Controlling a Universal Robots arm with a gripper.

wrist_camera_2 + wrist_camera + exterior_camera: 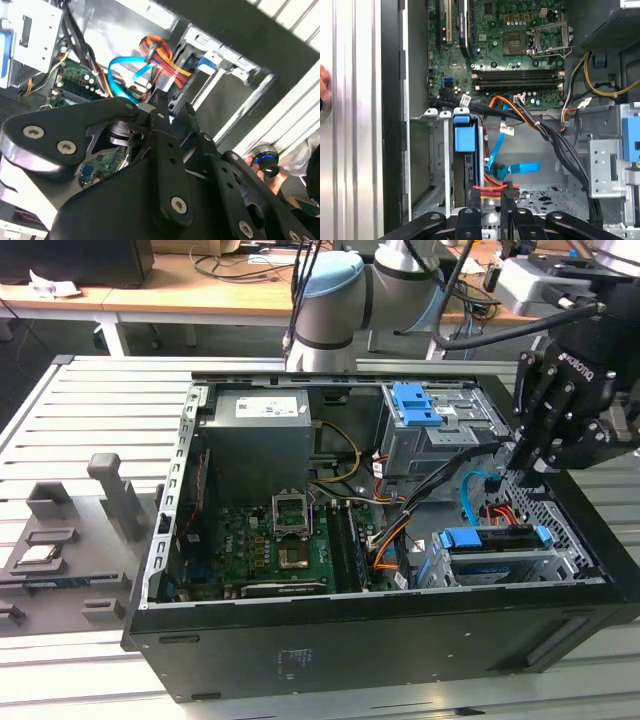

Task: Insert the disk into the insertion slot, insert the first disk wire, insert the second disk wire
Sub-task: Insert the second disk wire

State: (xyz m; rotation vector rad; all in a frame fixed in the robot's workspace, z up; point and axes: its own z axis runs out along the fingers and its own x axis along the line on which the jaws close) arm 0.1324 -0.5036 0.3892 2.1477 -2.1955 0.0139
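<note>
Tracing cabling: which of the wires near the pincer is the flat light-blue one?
The second disk wire: a flat light-blue cable looping beside the disk, unlike the red/orange first disk wire at the pincer.

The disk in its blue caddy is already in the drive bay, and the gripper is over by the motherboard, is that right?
Not quite. The disk does sit in the insertion slot, but the gripper is not at the motherboard. The exterior view shows it at the disk end of the case, by the red and black wire bundle and light-blue cable.
</note>
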